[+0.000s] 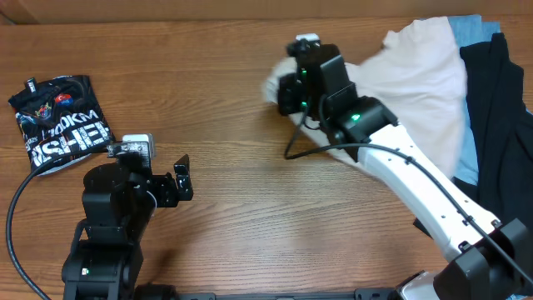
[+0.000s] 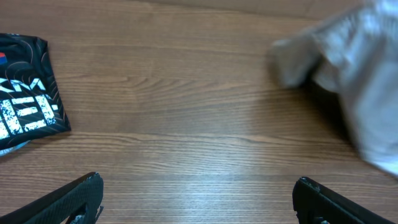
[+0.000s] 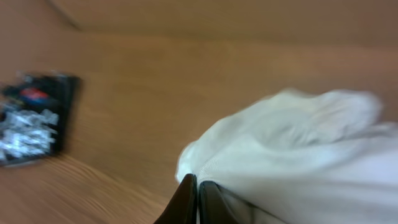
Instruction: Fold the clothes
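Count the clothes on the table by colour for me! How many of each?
Cream cotton garment: 1
Light blue cloth garment: 1
Plain black cloth garment: 1
Folded black shirt with white print: 1
Total: 4

The right claw pinches the cream shorts at a bunched edge.

Folded garment far left on table; shorts upper right, partly atop other garments.
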### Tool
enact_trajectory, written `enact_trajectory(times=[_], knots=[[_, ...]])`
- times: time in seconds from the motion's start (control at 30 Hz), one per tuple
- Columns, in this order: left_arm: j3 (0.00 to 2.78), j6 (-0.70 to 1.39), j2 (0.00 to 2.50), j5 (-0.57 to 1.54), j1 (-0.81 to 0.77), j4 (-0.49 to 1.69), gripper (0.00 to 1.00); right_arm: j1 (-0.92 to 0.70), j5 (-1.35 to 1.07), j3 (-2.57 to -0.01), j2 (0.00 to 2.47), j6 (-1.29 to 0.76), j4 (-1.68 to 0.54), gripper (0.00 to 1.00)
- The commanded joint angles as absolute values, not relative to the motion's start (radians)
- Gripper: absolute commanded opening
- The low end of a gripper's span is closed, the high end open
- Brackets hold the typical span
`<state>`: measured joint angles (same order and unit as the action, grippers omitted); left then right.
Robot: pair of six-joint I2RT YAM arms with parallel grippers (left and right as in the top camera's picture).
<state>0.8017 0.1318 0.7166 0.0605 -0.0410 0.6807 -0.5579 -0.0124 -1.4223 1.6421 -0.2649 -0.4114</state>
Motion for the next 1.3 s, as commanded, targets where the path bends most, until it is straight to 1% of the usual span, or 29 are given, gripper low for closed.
enact_trajectory(times=[0.0,0.03,0.07,0.1,0.13,0.17,0.2,0.33,0.43,0.53,0.57,0.63,0.73,0.83,0.97,1.27], knots=[[0.828,0.146,0.718,0.068,-0.033,0.676,1.0,-0.602,-0.031,-1.456,1.635,-0.289,-0.326,0.04],[0.828,0.146,0.718,0.068,-0.033,0.676,1.0,-0.606,-0.02,-1.456,1.635,-0.289,-0.317,0.17],[0.828,0.146,0.718,0.068,-0.033,0.676,1.0,-0.606,-0.007,-1.456,1.635,-0.289,-0.321,0.32],[0.828,0.146,0.718,0.068,-0.033,0.676,1.0,-0.606,-0.001,-1.456,1.635,-0.287,-0.335,0.51],[0.828,0.146,0.718,0.068,-0.033,0.676,1.0,-0.599,0.002,-1.456,1.634,-0.279,-0.353,0.73],[0.828,0.146,0.718,0.068,-0.033,0.676,1.0,-0.587,0.009,-1.456,1.633,-0.266,-0.383,0.91],[0.828,0.146,0.718,0.068,-0.033,0.675,1.0,-0.572,0.014,-1.456,1.631,-0.253,-0.414,1.0],[0.828,0.147,0.719,0.072,-0.033,0.659,1.0,-0.484,0.1,-1.456,1.611,-0.255,-0.581,1.0],[0.828,0.165,0.727,0.082,-0.033,0.633,1.0,-0.399,0.097,-1.455,1.61,-0.255,-0.723,1.0],[0.828,0.165,0.759,0.109,-0.033,0.616,1.0,-0.334,0.012,-1.448,1.626,-0.241,-0.825,1.0],[0.828,0.165,0.773,0.11,-0.033,0.617,1.0,-0.313,-0.045,-1.441,1.633,-0.199,-0.843,1.0],[0.828,0.165,0.807,0.122,-0.033,0.625,1.0,-0.286,-0.134,-1.419,1.65,-0.132,-0.848,1.0],[0.828,0.165,0.851,0.163,-0.033,0.633,1.0,-0.268,-0.208,-1.397,1.694,-0.103,-0.86,1.0],[0.828,0.165,0.883,0.189,-0.033,0.632,1.0,-0.267,-0.252,-1.397,1.757,-0.091,-0.831,0.99],[0.828,0.165,0.897,0.189,-0.033,0.635,1.0,-0.269,-0.271,-1.397,1.842,-0.075,-0.697,0.96],[0.828,0.165,0.897,0.189,-0.033,0.701,1.0,-0.269,-0.359,-1.397,2.048,-0.074,-0.474,0.96]])
